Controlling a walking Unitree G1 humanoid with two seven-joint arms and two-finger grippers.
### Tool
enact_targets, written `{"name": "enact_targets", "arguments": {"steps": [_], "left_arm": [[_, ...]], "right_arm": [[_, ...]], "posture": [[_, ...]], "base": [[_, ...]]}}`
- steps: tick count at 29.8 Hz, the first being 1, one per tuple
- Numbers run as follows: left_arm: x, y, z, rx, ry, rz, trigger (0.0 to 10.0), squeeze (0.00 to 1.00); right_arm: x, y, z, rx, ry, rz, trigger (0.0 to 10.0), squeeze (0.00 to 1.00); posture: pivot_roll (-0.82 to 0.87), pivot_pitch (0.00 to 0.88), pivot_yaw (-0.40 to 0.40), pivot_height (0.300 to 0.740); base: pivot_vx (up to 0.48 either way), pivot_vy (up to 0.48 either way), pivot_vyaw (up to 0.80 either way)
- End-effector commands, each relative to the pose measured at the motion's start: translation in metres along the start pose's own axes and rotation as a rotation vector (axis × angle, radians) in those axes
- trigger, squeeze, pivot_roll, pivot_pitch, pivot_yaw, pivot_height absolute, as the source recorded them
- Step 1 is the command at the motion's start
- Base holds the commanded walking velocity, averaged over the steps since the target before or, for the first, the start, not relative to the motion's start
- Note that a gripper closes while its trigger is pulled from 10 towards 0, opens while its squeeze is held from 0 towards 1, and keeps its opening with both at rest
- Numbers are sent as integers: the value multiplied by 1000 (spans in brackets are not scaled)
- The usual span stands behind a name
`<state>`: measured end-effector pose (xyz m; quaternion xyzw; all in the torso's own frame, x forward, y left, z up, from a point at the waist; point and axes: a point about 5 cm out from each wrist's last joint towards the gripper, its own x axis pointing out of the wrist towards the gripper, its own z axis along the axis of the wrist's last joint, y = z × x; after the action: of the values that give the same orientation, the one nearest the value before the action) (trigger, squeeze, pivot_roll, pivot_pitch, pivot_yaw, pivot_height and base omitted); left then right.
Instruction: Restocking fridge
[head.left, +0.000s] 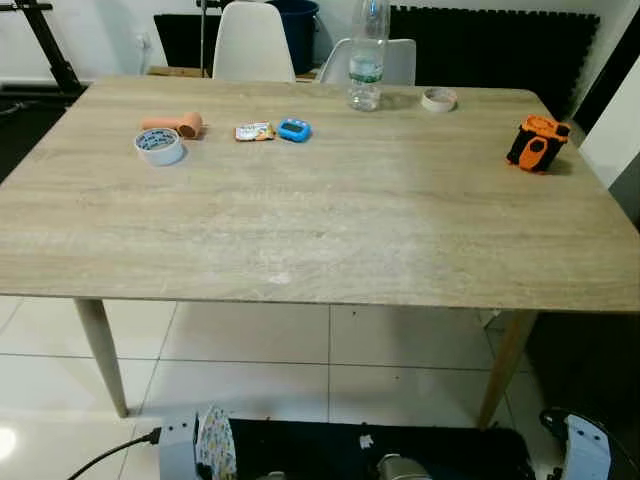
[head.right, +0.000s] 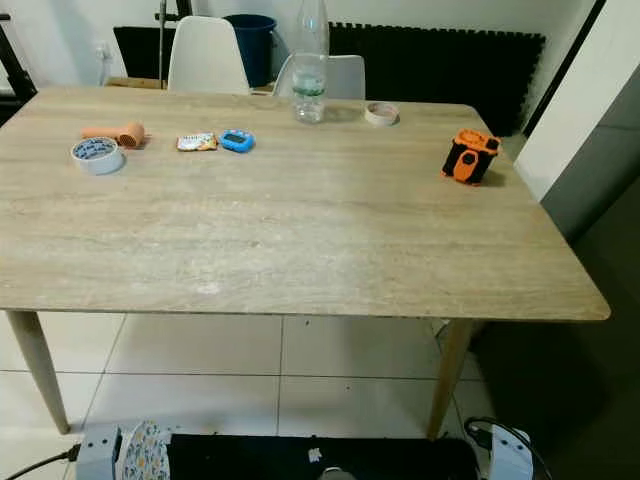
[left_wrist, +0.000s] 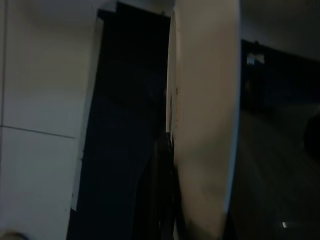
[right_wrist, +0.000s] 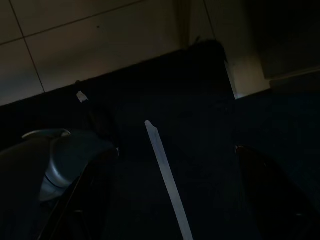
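Now robot faces bench (head.left: 330, 230); water bottle (head.left: 367, 60) upright at far edge, beside tape ring (head.left: 438, 99). Both arms hang low, pincer state: cannot tell. Risk: long reach across bench could topple tall bottle.

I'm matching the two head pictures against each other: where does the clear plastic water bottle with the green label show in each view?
Left eye view: the clear plastic water bottle stands at the wooden table's far edge, right of centre.
Right eye view: the bottle sits at the far edge, nearer centre.
Wrist views: too dark to make it out.
Shared landmark: the small white tape roll just to the bottle's right.
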<state>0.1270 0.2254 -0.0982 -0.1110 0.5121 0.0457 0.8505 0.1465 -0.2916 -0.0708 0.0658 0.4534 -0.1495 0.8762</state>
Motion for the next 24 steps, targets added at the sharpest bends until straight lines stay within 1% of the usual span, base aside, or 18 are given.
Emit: {"name": "enact_targets", "arguments": {"steps": [1,2,4,5,7,9,11,13,15,20,24], "left_arm": [[-1,-6,-20,7,61,-11,10000,0],[-1,-7,-22,14,69,-16,10000,0],[-2,-6,-24,-1,69,-10,10000,0],[-3,-4,-26,-12,75,-1,10000,0],[-3,-4,-26,-12,75,-1,10000,0],[-2,-4,-22,-4,69,-1,10000,0],[-1,-4,-20,-5,61,-1,10000,0],[1,-9,-12,2,41,-20,10000,0],[2,-11,-8,15,35,-29,10000,0],[3,-10,-4,32,34,-26,10000,0],[3,-9,1,29,22,-24,10000,0]], "right_arm": [[0,1,-3,1,13,-4,10000,0],[0,2,-3,-3,15,-1,10000,0],[0,3,-6,-13,25,4,10000,0],[-1,5,-11,-14,36,5,10000,0],[-1,5,-11,-14,36,5,10000,0],[-2,4,-21,-16,60,1,10000,0],[-3,4,-24,-19,71,0,10000,0],[-5,1,-33,-29,97,-8,10000,0],[-7,0,-36,-27,105,-14,10000,0],[-7,2,-38,-13,105,-15,10000,0],[-5,5,-36,-10,102,-11,10000,0]], "posture": [[-14,88,-54,740],[-14,88,-54,740],[-30,86,-46,740],[-31,83,-34,740],[-31,83,-34,740],[-24,75,-38,740],[-23,73,-37,740],[-21,59,-28,740],[-23,53,-24,740],[-21,38,-15,740],[-15,49,-10,740]], "base": [[0,0,0],[0,0,0],[0,0,0],[0,0,0],[0,0,0],[0,0,0],[0,0,0],[-279,0,0],[-300,0,0],[-330,0,0],[-338,0,0]]}}
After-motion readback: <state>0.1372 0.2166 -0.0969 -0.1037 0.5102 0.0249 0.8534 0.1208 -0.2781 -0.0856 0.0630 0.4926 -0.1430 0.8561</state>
